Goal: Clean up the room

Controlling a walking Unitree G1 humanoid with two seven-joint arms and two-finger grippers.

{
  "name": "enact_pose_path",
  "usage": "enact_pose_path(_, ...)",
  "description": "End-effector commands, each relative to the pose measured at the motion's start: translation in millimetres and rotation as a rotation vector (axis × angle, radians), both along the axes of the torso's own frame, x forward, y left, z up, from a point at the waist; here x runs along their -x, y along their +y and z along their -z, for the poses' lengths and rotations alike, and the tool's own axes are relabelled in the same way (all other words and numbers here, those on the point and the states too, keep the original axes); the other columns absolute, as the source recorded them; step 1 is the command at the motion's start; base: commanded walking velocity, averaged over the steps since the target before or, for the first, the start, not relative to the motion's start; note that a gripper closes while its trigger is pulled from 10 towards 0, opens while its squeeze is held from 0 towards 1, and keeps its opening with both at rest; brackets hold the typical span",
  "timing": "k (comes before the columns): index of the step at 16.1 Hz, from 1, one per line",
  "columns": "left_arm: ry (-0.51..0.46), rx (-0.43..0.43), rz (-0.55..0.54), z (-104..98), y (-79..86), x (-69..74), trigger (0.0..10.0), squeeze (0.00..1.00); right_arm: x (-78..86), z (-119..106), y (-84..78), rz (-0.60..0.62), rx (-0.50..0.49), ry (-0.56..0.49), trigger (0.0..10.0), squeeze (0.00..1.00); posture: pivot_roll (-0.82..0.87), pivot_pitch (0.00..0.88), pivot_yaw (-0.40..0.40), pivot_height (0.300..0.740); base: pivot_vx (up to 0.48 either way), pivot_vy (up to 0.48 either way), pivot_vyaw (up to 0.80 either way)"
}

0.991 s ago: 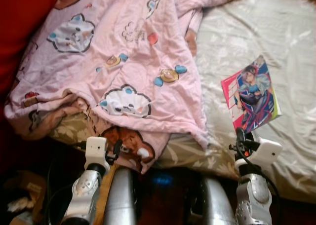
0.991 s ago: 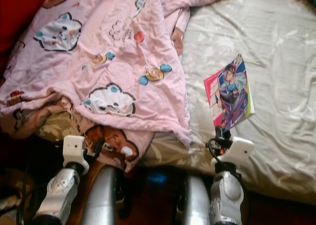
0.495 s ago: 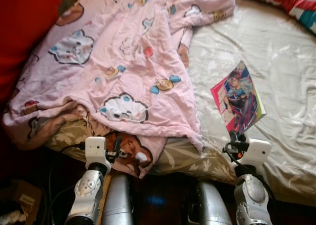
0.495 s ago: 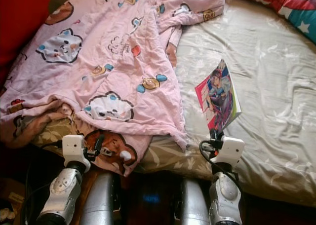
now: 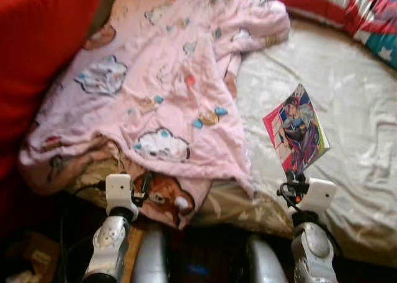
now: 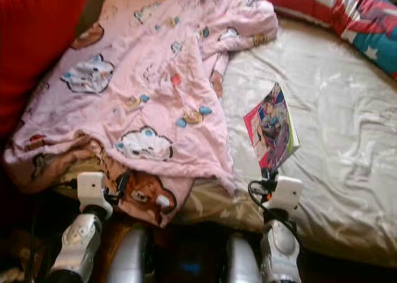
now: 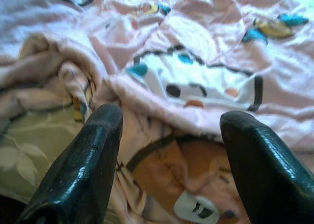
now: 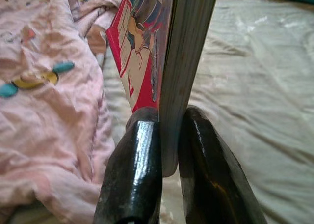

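From the head camera I have the bed [image 5: 347, 103] in front of me, its pale cream sheet crumpled. My right gripper [image 8: 169, 150] is clenched on a comic book [image 5: 296, 136]: in the right wrist view the two black fingers [image 8: 135, 175] pinch the book's lower edge between them, with the page block standing straight up out of the grip. The book has a pink and red cover with a drawn figure on it, and it is held on edge above the sheet, near the bed's front edge, just to the right of the pink blanket [image 5: 167, 90].

That blanket, printed with cartoon animals, is heaped over the left part of the bed and spills over its front edge, where an olive leaf-patterned cover [image 6: 211, 202] shows beneath it. A red cushion [image 5: 37, 53] stands against the bed's left side, and a striped red, white and teal pillow [image 6: 347, 16] lies at the bed's far right corner.

My left gripper [image 7: 169, 150] is released, its fingers [image 7: 83, 170] spread wide, and it hovers at the bed's front edge just over the hanging blanket fold with the brown bear print, not touching it as far as I can tell.
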State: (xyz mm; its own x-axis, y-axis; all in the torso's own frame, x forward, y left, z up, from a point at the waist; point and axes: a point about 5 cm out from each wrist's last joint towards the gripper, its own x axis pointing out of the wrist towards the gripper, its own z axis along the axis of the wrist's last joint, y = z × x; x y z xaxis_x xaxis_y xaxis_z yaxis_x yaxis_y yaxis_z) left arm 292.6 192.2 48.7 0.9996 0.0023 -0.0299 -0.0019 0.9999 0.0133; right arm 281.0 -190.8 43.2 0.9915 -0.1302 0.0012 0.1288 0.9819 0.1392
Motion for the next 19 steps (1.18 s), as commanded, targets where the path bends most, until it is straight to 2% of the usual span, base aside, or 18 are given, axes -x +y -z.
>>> enact_pose_path(1, 0.010, 0.011, -0.012, 4.6, 2.4, 3.8, 10.0, 0.00, -0.6, -5.5, -3.4, 0.013, 0.012, -0.043, 10.0, 0.00, 0.07, 0.171, -0.025, 0.712, 0.000, 0.000, 0.00)
enact_pose_path(3, 0.006, 0.018, -0.004, 5.1, -1.3, 3.8, 10.0, 0.00, 0.5, -4.9, -5.5, 0.016, 0.014, -0.045, 10.0, 0.00, 0.07, 0.156, -0.027, 0.740, 0.000, 0.000, 0.00)
enact_pose_path(14, -0.005, 0.033, -0.009, 4.0, -2.7, 0.3, 10.0, 0.00, -1.3, -8.3, -5.3, 0.024, -0.003, -0.072, 10.0, 0.00, 0.06, 0.177, -0.039, 0.740, 0.000, 0.000, 0.00)
enact_pose_path(19, -0.012, 0.036, -0.014, 2.8, -0.6, -0.3, 10.0, 0.00, 0.5, -4.0, -2.1, 0.036, -0.015, -0.049, 10.0, 0.00, 0.07, 0.190, -0.034, 0.740, 0.000, 0.000, 0.00)
